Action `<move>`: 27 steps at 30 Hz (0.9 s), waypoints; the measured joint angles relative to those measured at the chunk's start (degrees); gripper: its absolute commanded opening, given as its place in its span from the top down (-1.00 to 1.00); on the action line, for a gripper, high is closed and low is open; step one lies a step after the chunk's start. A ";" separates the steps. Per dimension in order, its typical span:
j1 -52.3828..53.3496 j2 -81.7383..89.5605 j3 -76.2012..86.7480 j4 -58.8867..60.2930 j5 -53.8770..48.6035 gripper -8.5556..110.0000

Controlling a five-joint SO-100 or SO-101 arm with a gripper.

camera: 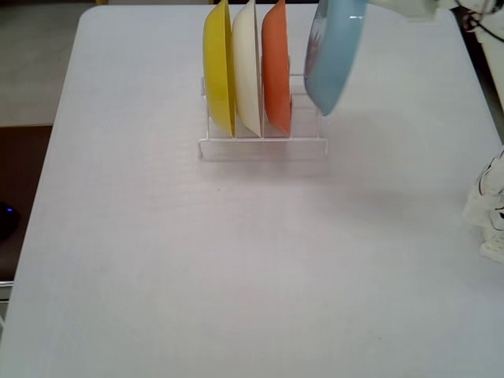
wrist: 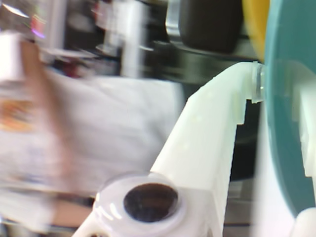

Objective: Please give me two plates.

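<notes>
The light blue plate (camera: pixel 335 55) hangs tilted in the air just right of the rack, clear of the table, held at its top edge by my gripper (camera: pixel 361 8). In the wrist view the gripper (wrist: pixel 269 91) is shut on the rim of the blue plate (wrist: pixel 289 128), with one white finger (wrist: pixel 212 128) pressed against its face. The orange plate (camera: pixel 276 67) stands on edge in the rightmost filled slot of the clear rack (camera: pixel 264 146).
A yellow plate (camera: pixel 219 67) and a cream-white plate (camera: pixel 246 67) stand in the rack left of the orange one. The rack sits at the far middle of the white table (camera: pixel 236 260). White robot parts (camera: pixel 490 213) stand at the right table edge.
</notes>
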 measured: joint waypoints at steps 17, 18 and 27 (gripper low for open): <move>-18.54 10.02 -3.96 -10.11 22.94 0.87; -20.30 9.76 -3.96 -12.30 23.73 0.87; -34.10 6.77 1.41 -27.69 26.37 0.87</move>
